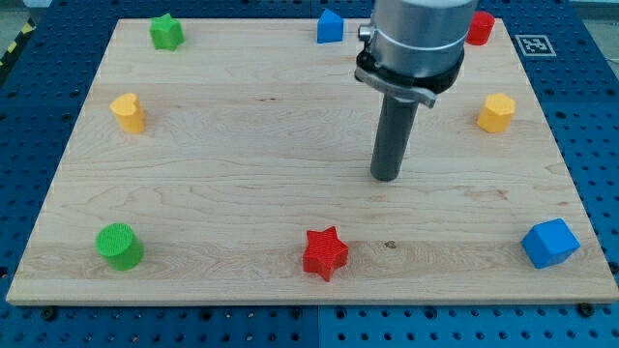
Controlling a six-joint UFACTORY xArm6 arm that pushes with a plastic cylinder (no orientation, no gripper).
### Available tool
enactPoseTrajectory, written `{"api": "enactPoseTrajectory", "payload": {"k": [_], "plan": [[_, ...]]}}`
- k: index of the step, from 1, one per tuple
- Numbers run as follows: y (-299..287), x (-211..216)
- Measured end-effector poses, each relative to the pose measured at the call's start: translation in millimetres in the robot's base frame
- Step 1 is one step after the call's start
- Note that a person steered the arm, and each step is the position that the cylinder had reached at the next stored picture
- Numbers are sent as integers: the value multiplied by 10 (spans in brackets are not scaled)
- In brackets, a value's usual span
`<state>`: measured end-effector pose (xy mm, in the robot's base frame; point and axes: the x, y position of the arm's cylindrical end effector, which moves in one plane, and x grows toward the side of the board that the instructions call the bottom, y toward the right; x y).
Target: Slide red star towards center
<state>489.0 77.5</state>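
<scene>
My tip point(386, 178) mid-board, red star point(325, 253) below, slightly left, apart

The red star point(325, 252) is lying flat on the wooden board, near the view's bottom edge and roughly midway between the view's left and right sides. It is showing a bright red, five-pointed top face with short, thick walls beneath it, one point aiming toward the view's top. It is sitting alone, touching nothing, well apart from every other block. My tip point(386, 177) is standing above and to the right of it in the view, clearly apart from it, with bare wood between the two.
</scene>
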Motion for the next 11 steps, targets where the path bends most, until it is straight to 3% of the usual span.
{"api": "enactPoseTrajectory", "payload": {"k": [2, 3, 4, 5, 8, 9, 11], "plan": [[358, 619], [342, 1192], [84, 1279], [-528, 1137], [-1073, 1144], [-1089, 1001], [-1057, 282]]}}
